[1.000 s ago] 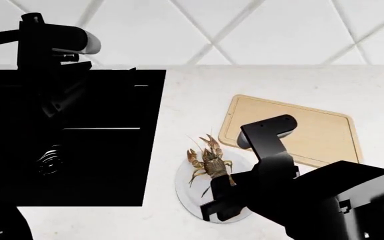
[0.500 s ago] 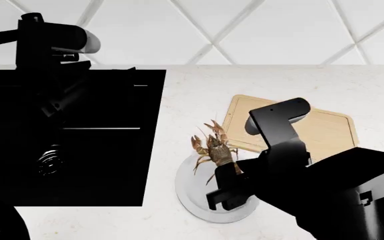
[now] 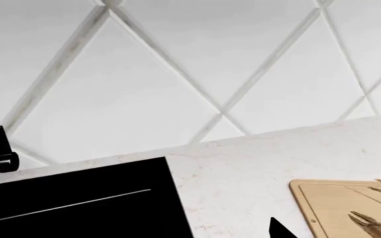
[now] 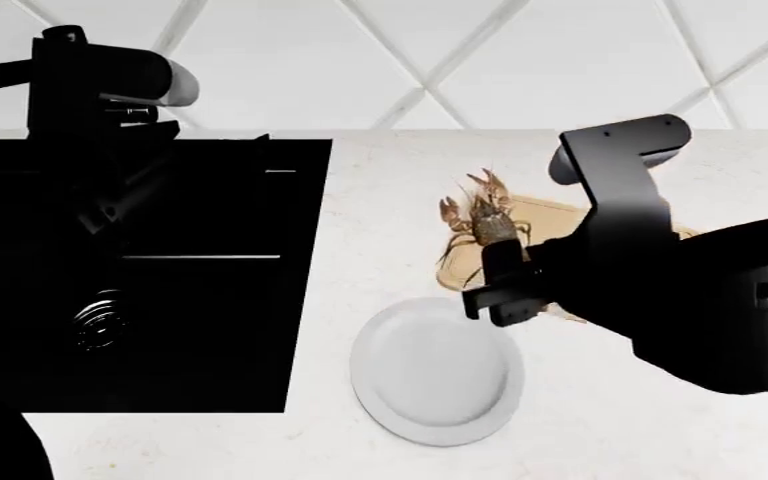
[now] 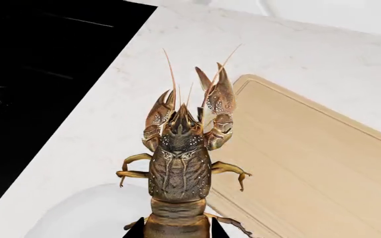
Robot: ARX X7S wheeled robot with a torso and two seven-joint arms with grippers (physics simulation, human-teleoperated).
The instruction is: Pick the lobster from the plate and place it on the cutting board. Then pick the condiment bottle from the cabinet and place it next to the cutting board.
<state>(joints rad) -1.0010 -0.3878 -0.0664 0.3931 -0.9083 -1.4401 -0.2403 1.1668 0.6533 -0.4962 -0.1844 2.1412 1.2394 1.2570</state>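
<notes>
**Operator:** Report the condition of your right gripper and the position of the lobster.

**Monitor:** Your right gripper [image 4: 498, 285] is clamped on the lobster [image 4: 486, 218]. In the right wrist view its two dark fingertips [image 5: 212, 231] sit on either side of the tail, and the lobster [image 5: 180, 161] points claws-forward away from the camera. In the head view it is lifted clear of the plate [image 4: 427, 375] and hangs over the far-left corner of the cutting board [image 4: 459, 268], with the claws reaching out past the board's edge above the white countertop [image 4: 384, 190].

**Operator:** What is on the plate?

**Monitor:** The plate shows only its bare white surface. It lies on the countertop just in front of the cutting board, near the edge of the black sink [image 4: 157, 270]. In the right wrist view the plate's rim [image 5: 85, 208] appears below the lobster's body, and the board [image 5: 309, 168] lies beside it.

**Operator:** And your left gripper?

**Monitor:** Your left arm [image 4: 104, 90] is raised over the sink, at the far left of the head view. Whether that gripper is parted or closed, you cannot tell from these views. The left wrist view shows the diamond-tiled wall [image 3: 177, 74], the sink corner [image 3: 91, 203], the cutting board corner [image 3: 323, 203] and both lobster claws [image 3: 372, 225] above it.
</notes>
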